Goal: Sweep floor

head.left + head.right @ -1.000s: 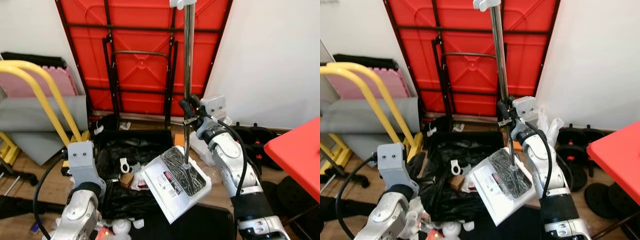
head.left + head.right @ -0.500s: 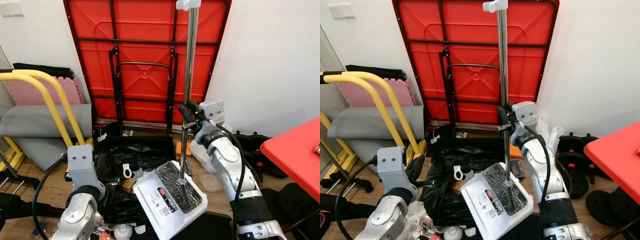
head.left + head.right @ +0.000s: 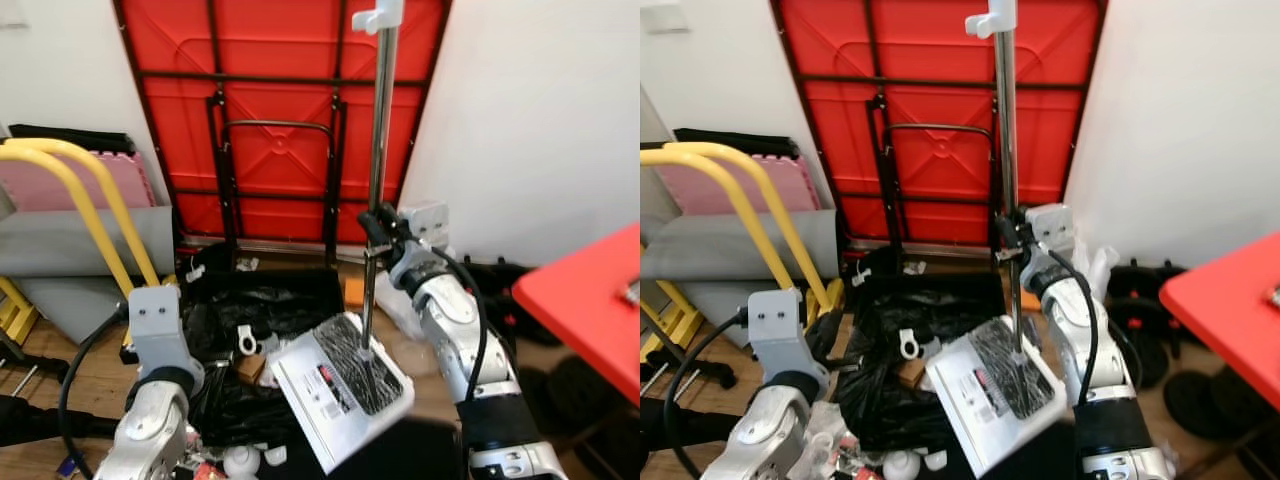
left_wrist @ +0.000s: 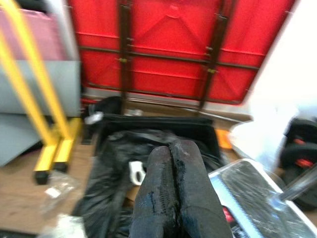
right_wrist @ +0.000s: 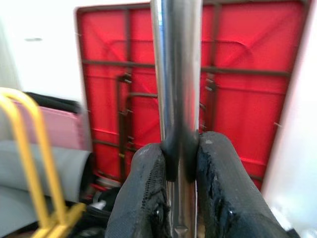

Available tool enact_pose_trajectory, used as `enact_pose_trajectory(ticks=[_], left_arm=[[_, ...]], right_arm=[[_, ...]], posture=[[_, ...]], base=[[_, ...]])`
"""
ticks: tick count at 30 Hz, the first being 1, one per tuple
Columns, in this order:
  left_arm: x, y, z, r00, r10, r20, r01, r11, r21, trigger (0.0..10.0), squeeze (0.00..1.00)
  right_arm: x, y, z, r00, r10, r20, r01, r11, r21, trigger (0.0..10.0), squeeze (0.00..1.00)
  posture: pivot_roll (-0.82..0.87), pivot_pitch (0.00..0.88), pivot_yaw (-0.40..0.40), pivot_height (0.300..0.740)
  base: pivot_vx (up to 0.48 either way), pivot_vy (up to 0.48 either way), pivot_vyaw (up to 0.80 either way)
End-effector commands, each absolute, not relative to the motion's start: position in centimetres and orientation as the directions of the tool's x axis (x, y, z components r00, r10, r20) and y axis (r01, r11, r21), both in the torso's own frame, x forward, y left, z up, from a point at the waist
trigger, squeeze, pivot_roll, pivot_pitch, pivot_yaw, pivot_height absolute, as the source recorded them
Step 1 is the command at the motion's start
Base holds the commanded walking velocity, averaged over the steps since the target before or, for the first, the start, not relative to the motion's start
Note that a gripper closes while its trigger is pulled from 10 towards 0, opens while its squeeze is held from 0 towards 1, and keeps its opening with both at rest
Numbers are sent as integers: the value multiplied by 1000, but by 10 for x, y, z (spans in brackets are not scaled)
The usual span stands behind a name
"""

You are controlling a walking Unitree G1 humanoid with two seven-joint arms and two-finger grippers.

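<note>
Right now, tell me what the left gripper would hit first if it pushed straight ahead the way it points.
Most likely the crumpled black plastic bag on the floor, right beyond the shut left gripper. The folded red table against the wall stands further along that line, though depth is hard to judge here.

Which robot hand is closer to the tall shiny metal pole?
Right. The right gripper is clamped around the tall shiny metal pole, touching it. The left gripper is shut on nothing, off to the pole's left above the black plastic bag.

Red folding table (image 3: 290,110): I see its top edge cropped. Dumbbell weights (image 3: 1150,315): blurred. Floor litter (image 3: 245,460): too small to identify.
</note>
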State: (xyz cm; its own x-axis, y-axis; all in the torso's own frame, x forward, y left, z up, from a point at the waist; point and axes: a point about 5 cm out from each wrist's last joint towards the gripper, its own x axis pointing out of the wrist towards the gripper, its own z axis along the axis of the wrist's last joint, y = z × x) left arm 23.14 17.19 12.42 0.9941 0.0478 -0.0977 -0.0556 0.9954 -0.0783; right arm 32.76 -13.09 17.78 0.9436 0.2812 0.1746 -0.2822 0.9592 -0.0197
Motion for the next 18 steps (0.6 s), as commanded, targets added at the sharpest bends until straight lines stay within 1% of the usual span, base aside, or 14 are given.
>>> enact_pose_trajectory(ticks=[1, 18], left_arm=[[229, 171, 118, 991, 5, -131, -16, 996, -86, 10000, 0], [230, 171, 118, 991, 5, -136, -16, 996, -85, 10000, 0]], right_arm=[[327, -127, 197, 921, 295, 252, -299, 954, -23, 10000, 0], [327, -125, 197, 923, 296, 247, -299, 954, -28, 10000, 0]], posture=[[-26, 0, -20, 740], [-26, 0, -20, 740]], base=[[-274, 0, 0], [-292, 0, 0]])
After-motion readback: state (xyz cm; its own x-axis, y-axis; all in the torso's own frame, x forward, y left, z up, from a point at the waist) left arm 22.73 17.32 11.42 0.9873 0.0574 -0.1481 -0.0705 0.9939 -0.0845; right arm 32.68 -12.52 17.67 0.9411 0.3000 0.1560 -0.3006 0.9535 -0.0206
